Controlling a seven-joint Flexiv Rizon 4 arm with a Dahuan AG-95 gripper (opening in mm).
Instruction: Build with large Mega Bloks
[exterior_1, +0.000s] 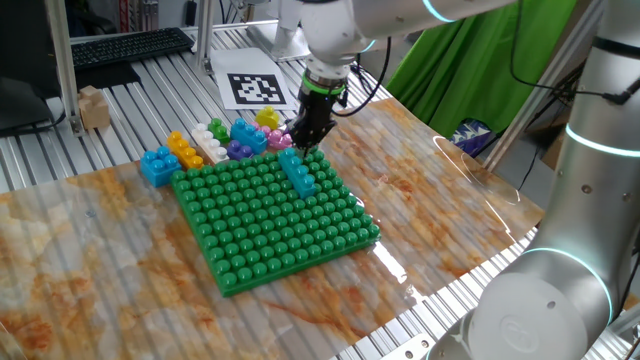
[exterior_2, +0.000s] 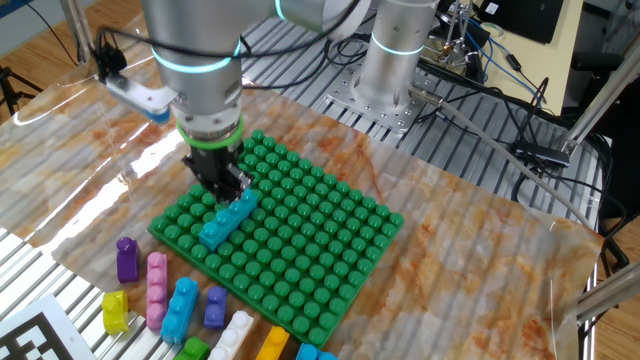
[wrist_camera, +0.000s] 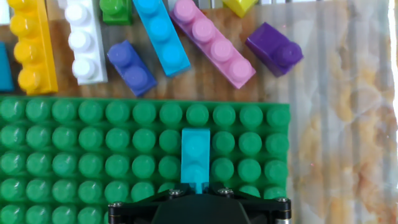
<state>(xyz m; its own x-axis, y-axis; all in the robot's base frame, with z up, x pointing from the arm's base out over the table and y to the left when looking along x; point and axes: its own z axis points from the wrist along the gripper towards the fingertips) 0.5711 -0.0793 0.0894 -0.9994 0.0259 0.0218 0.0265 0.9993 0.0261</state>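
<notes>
A teal brick (exterior_1: 297, 172) lies on the green studded baseplate (exterior_1: 270, 235) near its far edge. It also shows in the other fixed view (exterior_2: 226, 222) and the hand view (wrist_camera: 196, 152). My gripper (exterior_1: 301, 148) (exterior_2: 232, 192) (wrist_camera: 196, 186) stands upright over the brick's end, and the jaws appear shut on it. Loose bricks lie beside the plate: yellow (wrist_camera: 28, 43), white (wrist_camera: 84, 37), green (wrist_camera: 116, 9), violet (wrist_camera: 130, 67), blue (wrist_camera: 161, 37), pink (wrist_camera: 214, 43) and purple (wrist_camera: 273, 48).
A further blue brick (exterior_1: 158, 165) lies at the plate's far left corner. A black-and-white marker sheet (exterior_1: 255, 88) lies behind the bricks. A small cardboard box (exterior_1: 93, 107) and a keyboard (exterior_1: 130, 45) are farther back. The arm's base (exterior_2: 395, 50) stands to the right of the plate.
</notes>
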